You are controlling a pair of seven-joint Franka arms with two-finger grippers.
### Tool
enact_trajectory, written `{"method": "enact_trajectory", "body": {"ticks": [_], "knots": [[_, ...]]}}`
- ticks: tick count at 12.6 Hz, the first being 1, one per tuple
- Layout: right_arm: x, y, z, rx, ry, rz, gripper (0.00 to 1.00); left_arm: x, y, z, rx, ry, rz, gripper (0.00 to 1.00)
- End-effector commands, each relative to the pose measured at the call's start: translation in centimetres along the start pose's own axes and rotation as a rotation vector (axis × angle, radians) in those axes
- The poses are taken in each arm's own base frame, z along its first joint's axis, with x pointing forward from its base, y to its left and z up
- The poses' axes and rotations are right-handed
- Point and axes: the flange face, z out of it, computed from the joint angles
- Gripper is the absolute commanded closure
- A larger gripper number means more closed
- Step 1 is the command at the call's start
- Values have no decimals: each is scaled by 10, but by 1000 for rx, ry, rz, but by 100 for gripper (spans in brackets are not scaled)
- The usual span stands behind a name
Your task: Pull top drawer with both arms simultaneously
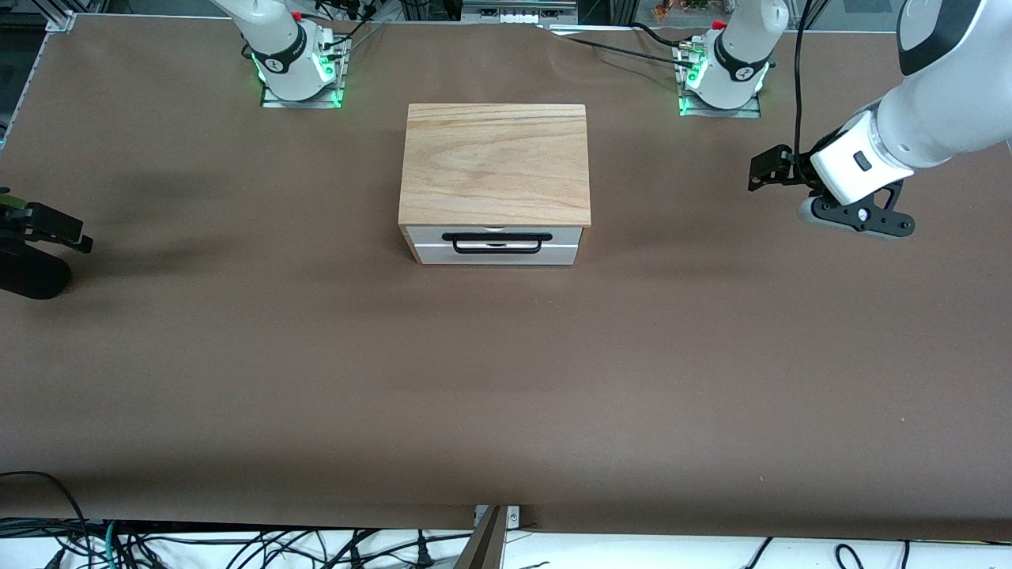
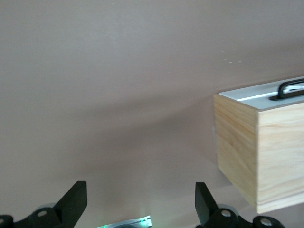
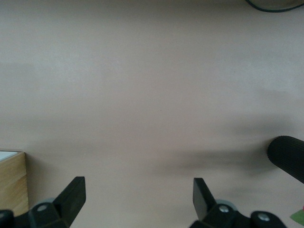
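Brown covering lay over the whole surface (image 1: 237, 379). At the right arm's end of it, the right end effector (image 1: 67, 237) hung above bare covering, well apart from the box, with only its black tip and part of its dark body in the front view. Its own wrist view showed the two fingers (image 3: 71, 197) spread wide with nothing between them.

In the middle stood the wooden box (image 1: 496, 162), its light wood-grain top slab flat and bare. Under that slab, on the side facing the front camera, sat the top drawer (image 1: 494, 243). Its pale front panel was flush with the box, so the drawer was fully closed. A thin black bar handle (image 1: 496, 242) ran across the panel, and nothing touched it.

Toward the left arm's end, the left end effector (image 1: 760, 172) hung over bare covering, also well clear of the box, with the white arm (image 1: 909, 134) reaching in from the edge of the view. Its wrist view showed the fingers (image 2: 73, 199) wide apart and empty, with a corner of the box and one end of the handle in sight.
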Motion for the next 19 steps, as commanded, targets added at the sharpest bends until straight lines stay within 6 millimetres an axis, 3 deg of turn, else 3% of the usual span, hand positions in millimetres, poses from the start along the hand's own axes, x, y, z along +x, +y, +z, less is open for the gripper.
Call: {"method": "enact_trajectory", "body": {"ticks": [1,4,6,8,11,13,15,17,19], "knots": [[5,-10,6,2,-18,5,0,13,3,6,-120,-31,38,0],[20,-38,46,12,-81,-46,0,42,18,50,-325,-94,100,0],[23,-56,56,83,-89,-56,0,74,21,102,-537,-145,133,0],[35,-73,92,287,-120,-19,0,104,26,154,-758,-122,222,0],[47,-77,143,542,-160,55,0,135,46,227,-1084,16,383,0],[51,-76,181,705,-187,119,0,145,67,278,-1142,106,421,0],[52,-86,208,865,-173,121,0,138,101,333,-1225,166,402,1],[50,-105,237,1031,-166,136,0,130,110,365,-1307,207,349,24],[45,-139,265,1124,-152,86,0,130,105,388,-1317,184,316,33]]}}
